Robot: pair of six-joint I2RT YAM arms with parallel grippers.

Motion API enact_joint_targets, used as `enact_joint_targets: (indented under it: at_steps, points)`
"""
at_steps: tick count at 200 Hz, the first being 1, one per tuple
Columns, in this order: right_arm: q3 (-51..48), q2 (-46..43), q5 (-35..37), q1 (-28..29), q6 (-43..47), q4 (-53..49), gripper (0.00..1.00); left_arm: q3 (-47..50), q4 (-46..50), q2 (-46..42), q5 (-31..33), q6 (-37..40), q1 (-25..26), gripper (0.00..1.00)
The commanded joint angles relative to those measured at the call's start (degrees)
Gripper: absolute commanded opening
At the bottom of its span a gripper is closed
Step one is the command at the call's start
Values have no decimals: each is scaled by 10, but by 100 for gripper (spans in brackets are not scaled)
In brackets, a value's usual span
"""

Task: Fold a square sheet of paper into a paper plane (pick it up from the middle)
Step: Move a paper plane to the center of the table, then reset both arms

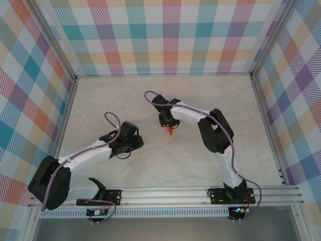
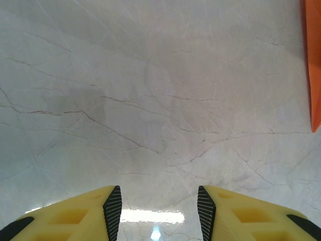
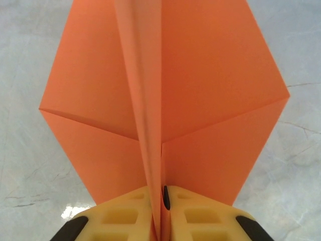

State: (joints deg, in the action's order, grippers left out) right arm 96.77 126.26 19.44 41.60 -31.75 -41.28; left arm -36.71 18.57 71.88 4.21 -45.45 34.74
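Pinching the raised middle ridge of the paper plane, your right gripper has its yellow fingers pressed together on the fold. The paper is thin, matte, bright orange and unmarked. From the right wrist camera it spreads as two flat wings, each with a sharp crease running out toward 10 and 2 o'clock, and each wing ends in a pointed corner at 9 and 3 o'clock. The ridge stands as a narrow doubled strip running toward 12 o'clock.

From above, you find the paper plane near the middle of the table, just toward 12 o'clock of centre. One small orange tip shows at 6 o'clock of the right gripper.

Your left gripper sits at about 8 o'clock from the plane, well apart from it. Its jaws are spread, with black ribbed pads on moulded yellow fingers and only table between them. In its wrist view a straight orange edge tapers to a point at 3 o'clock.

The table is smooth and glossy, pale with fine grey veins like marble. Checked pastel panels wall it at 9, 12 and 3 o'clock, and a ribbed aluminium rail runs along 6 o'clock. Bare table lies between the left gripper and the plane.
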Motion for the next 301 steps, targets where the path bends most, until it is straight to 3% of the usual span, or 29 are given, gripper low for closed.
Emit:
enact_joint_targets:
  at_steps: [1,20,41,98,134,152,159,168,234,252,271,301]
  points:
    - [15,15,-8,-2,-12,-17,12,-10,24,-12,15,1,0,47]
    - [19,5,-8,-3,-9,-19,15,-16,32,-11,23,3,0,47]
    - [16,-42,-4,-3,-2,-18,24,-36,54,-13,44,13,-1,48]
    - [-76,-250,59,-15,9,16,64,-114,132,-43,151,72,-28,59]
    - [-195,-394,122,-64,36,76,80,-134,132,-77,204,128,-75,71]
    - [-259,-455,139,-102,59,116,100,-133,110,-84,217,168,-104,77]
    - [-282,-475,145,-115,73,134,100,-129,103,-85,234,173,-112,92]
    - [-314,-497,156,-133,89,157,100,-118,84,-90,262,177,-123,100]
    - [-533,-547,141,-273,166,367,100,59,-215,-100,280,296,-214,100]
    - [-571,-533,132,-293,186,410,99,66,-250,-74,258,331,-238,100]
    - [-639,-526,128,-302,230,530,100,85,-323,-52,234,388,-249,100]
    - [-672,-496,89,-321,261,613,100,120,-429,-15,160,440,-275,100]
